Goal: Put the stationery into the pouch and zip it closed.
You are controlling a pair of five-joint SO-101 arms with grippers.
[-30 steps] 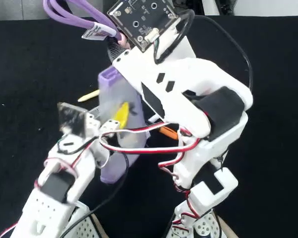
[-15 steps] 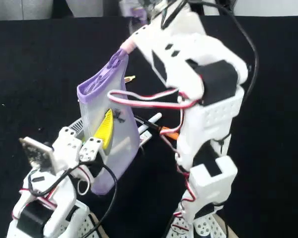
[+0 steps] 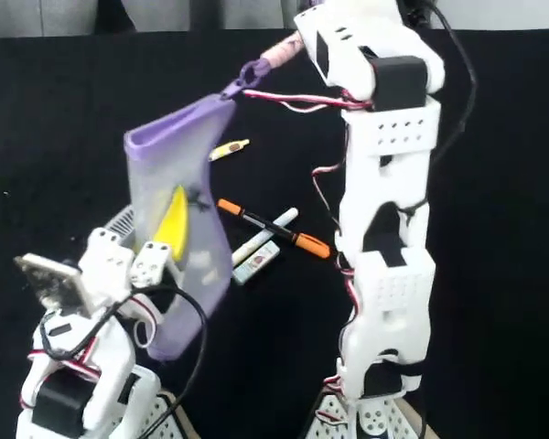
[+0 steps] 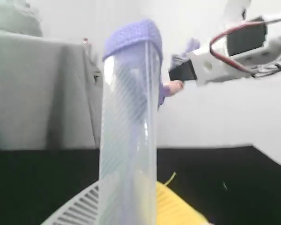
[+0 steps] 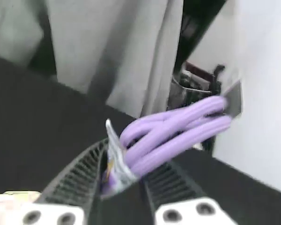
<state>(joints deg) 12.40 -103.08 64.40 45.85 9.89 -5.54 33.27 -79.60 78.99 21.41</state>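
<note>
Right gripper (image 3: 274, 53) pinches the purple zipper pull (image 3: 247, 75), left gripper (image 3: 151, 240) clamps the translucent purple pouch (image 3: 181, 151). Zipping now, you risk shutting out the orange marker (image 3: 274, 227) beside it.

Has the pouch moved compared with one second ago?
Yes. In the high view the pouch has swung left, away from the orange pen, which it mostly hid before and which now lies uncovered to its right.
</note>
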